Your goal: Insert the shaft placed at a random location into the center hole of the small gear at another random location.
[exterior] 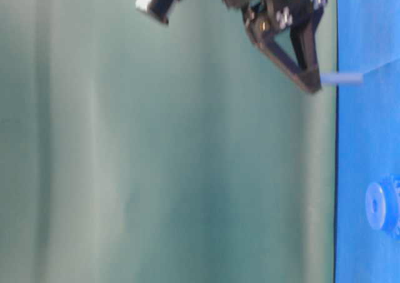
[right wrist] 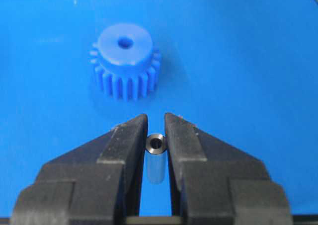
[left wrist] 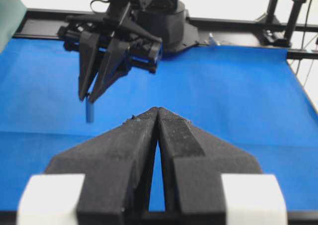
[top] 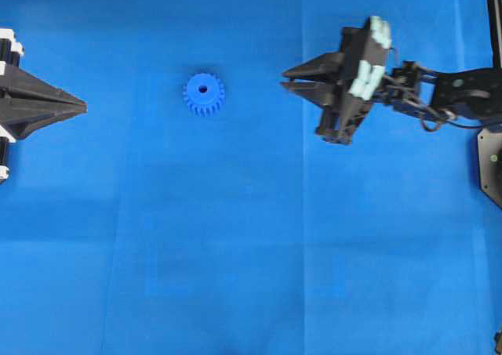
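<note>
The small gear (top: pixel 204 94) lies flat on the blue cloth, hub up, its center hole (right wrist: pixel 124 42) dark and uncovered. In the right wrist view the gear (right wrist: pixel 126 61) sits just beyond my right gripper (right wrist: pixel 156 119). That gripper is shut on the shaft (right wrist: pixel 155 158), a short silvery pin standing upright between the fingertips. It hangs above the cloth, to the right of the gear (top: pixel 286 81). From the left wrist view the shaft (left wrist: pixel 90 111) points down from the right gripper's tips. My left gripper (left wrist: pixel 157 111) is shut and empty at the far left (top: pixel 82 104).
Blue cloth (top: pixel 235 253) covers the whole table. A black frame and the right arm's base (left wrist: pixel 164 21) stand at the far edge. A black mount (top: pixel 490 167) sits at the right border.
</note>
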Available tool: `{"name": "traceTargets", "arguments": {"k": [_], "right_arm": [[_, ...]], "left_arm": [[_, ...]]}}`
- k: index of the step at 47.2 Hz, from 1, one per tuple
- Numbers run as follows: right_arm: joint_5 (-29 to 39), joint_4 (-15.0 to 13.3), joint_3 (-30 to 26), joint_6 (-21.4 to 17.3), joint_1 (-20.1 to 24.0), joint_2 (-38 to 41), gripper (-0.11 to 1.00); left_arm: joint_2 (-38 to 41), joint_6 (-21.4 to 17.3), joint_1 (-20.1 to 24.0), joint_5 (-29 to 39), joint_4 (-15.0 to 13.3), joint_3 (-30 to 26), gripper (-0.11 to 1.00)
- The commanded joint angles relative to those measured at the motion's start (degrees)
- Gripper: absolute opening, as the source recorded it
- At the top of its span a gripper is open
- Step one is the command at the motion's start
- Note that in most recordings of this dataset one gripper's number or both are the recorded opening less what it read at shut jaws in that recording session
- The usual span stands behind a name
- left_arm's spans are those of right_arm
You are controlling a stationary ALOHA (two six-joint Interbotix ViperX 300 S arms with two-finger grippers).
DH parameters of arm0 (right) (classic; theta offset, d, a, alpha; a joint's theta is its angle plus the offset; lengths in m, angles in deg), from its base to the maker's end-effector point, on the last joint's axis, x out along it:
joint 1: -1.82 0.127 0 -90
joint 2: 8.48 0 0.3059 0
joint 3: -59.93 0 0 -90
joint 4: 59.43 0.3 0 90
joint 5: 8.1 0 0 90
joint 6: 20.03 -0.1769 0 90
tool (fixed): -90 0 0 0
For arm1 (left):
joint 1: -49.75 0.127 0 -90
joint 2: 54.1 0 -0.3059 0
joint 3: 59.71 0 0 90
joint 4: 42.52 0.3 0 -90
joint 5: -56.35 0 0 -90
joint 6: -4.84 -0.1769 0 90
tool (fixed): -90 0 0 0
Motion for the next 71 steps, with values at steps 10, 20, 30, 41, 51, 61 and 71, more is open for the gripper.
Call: {"name": "traceTargets", "arguments": {"k": [10, 20, 30, 41, 51, 61, 71], "right_arm": [[3.9, -0.6, -13.0, 0.2, -0.1, 6.3, 0.02], [7.1, -1.1, -20.0, 0.3, -0.2, 10.0, 0.02], [9.0, -1.4, -24.3, 0.3, -0.1, 12.3, 0.02], [9.4, -1.4, -25.4, 0.3, -0.1, 13.0, 0.02], [9.0, -1.4, -25.5, 0.1, -0.1, 14.6, 0.02], [7.2, -1.2, -25.5, 0.0, 0.3, 16.2, 0.02], [6.9, -1.1, -25.5, -0.2, 0.4, 17.3, 0.02]], "left_arm": [[0.2, 0.1, 0.2, -0.2, 0.0, -0.6, 0.00], [0.3, 0.2, 0.2, -0.3, 0.0, -0.6, 0.00], [0.2, 0.2, 0.1, -0.3, 0.0, -0.6, 0.00], [0.2, 0.2, 0.1, -0.2, 0.0, -0.6, 0.00], [0.2, 0.2, 0.1, -0.2, 0.0, -0.6, 0.00], [0.2, 0.2, 0.2, -0.3, 0.0, -0.6, 0.00], [0.2, 0.2, 0.2, -0.3, 0.0, -0.6, 0.00]]}}
